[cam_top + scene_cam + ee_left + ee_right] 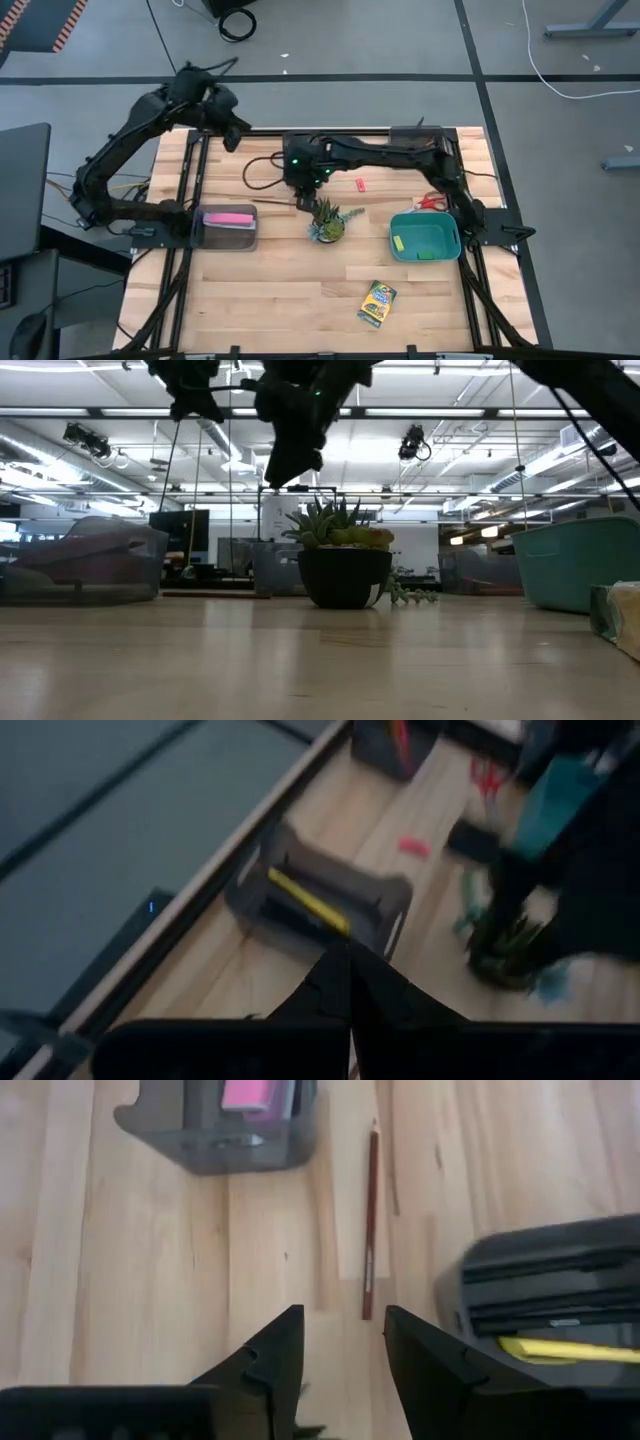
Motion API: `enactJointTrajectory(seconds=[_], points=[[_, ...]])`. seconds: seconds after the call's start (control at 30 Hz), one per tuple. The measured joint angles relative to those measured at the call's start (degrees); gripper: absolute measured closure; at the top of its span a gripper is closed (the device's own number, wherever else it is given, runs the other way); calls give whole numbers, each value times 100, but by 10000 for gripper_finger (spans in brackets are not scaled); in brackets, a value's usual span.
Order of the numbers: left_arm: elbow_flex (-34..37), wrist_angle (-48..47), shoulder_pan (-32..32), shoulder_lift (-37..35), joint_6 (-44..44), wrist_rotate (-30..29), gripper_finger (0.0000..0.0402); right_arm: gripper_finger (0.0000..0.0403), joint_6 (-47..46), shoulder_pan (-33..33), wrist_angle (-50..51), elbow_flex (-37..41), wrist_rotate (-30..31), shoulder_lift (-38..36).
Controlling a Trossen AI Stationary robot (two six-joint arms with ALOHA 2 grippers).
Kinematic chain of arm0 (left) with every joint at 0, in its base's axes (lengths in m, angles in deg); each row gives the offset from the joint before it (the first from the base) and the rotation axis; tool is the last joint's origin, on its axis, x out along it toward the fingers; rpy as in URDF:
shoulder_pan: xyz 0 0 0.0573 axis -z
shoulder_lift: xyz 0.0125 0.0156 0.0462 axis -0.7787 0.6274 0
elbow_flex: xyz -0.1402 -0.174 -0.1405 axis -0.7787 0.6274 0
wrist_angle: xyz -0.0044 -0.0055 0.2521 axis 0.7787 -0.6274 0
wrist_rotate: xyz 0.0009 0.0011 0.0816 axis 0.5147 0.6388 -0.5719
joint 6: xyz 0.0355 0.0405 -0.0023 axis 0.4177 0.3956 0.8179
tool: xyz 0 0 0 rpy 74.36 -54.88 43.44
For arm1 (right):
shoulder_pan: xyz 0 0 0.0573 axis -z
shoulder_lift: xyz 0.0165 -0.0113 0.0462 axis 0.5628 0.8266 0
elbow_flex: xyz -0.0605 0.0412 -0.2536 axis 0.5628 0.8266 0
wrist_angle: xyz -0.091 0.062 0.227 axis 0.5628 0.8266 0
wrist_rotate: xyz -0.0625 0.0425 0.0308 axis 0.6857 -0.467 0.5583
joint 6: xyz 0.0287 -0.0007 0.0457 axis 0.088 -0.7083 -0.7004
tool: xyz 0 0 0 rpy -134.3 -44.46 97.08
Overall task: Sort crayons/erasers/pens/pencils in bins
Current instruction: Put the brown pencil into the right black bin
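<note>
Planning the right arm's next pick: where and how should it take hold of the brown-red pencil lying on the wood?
Grip the pencil at mid-shaft, from straight above, right gripper fingers straddling its width. It lies flat and thin, with bare table either side.

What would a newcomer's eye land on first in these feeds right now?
Probably the right gripper, jaws open, poised over a reddish-brown pencil lying loose on the wood near the table's middle, beside the dark bin holding a yellow pen. Next, the small potted plant at the table's centre, then the teal bin to its right and the crayon box near the front edge.
</note>
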Motion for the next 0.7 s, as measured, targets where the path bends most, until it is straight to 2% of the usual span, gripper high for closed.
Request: enactJointTrajectory(seconds=[0.33,0.7], points=[[0,526,-2,-819,-441,33,399,261,178,-68,157,-1239,45,1134],[0,529,15,-1230,-777,60,396,262,266,-150,263,-1297,352,1959]])
